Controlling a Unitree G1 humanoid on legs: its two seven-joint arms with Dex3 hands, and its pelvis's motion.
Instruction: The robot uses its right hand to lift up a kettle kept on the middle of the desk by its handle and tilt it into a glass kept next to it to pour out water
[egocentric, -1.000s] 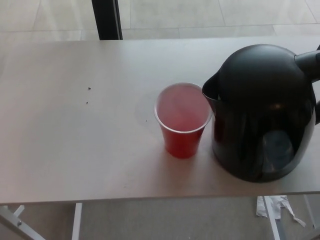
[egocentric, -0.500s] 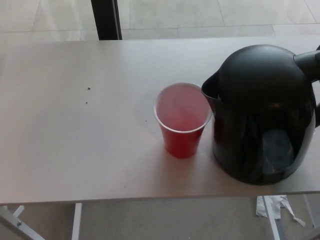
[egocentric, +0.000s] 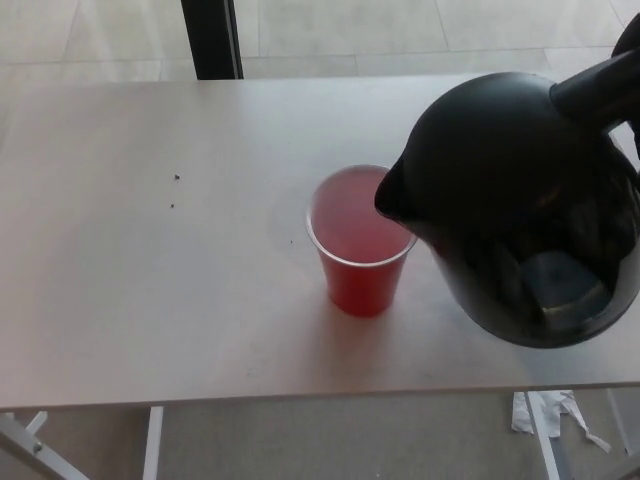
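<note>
Your glossy black plastic kettle (egocentric: 520, 200) hangs tilted, spout over the translucent red plastic cup (egocentric: 360, 240). It looks heavy and slick: hold the handle. The hands aren't visible, so I cannot tell their grip.

Pale desk (egocentric: 150, 300); dark specks (egocentric: 177, 178); black post (egocentric: 211, 38) behind; crumpled paper (egocentric: 545, 410) on floor.

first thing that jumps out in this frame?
The big black kettle at right, tilted, its spout over the rim of the red plastic cup at the desk's centre. The pale desk around them holds only a few dark specks at left.
</note>
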